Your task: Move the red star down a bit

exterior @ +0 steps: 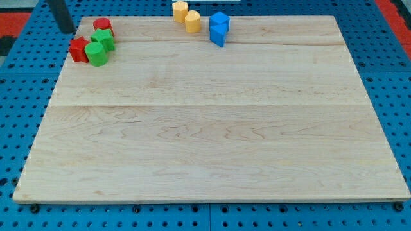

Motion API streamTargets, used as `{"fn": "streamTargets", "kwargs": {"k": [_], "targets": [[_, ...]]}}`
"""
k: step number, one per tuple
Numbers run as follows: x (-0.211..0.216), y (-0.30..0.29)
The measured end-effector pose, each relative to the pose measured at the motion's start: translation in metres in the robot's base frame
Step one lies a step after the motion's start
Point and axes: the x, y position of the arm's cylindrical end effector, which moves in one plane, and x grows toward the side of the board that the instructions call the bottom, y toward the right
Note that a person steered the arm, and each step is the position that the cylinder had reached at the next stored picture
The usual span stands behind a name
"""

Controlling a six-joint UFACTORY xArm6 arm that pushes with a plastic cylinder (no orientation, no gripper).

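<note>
The red star (79, 49) lies at the top left of the wooden board (212, 147). It touches a green round block (97, 55) on its right. A green star-like block (103, 40) and a red round block (103, 26) sit just above and to the right. My tip (67, 29) is the lower end of the dark rod, up and to the left of the red star. It sits at the board's top-left corner, a short gap from the star and not touching it.
Two yellow blocks (180, 9) (192, 21) stand at the top edge near the middle. Two blue blocks (220, 21) (218, 36) stand together just to their right. A blue pegboard (19, 96) surrounds the board.
</note>
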Motion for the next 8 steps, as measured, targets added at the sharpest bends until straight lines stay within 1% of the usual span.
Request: {"fn": "streamTargets", "kwargs": {"k": [1,2,3,4,5,6,8], "targets": [[-0.003,0.038],[0.004,0.051],[0.004,0.035],[0.028,0.004],[0.050,0.004],[0.085,0.013],[0.168,0.034]]}}
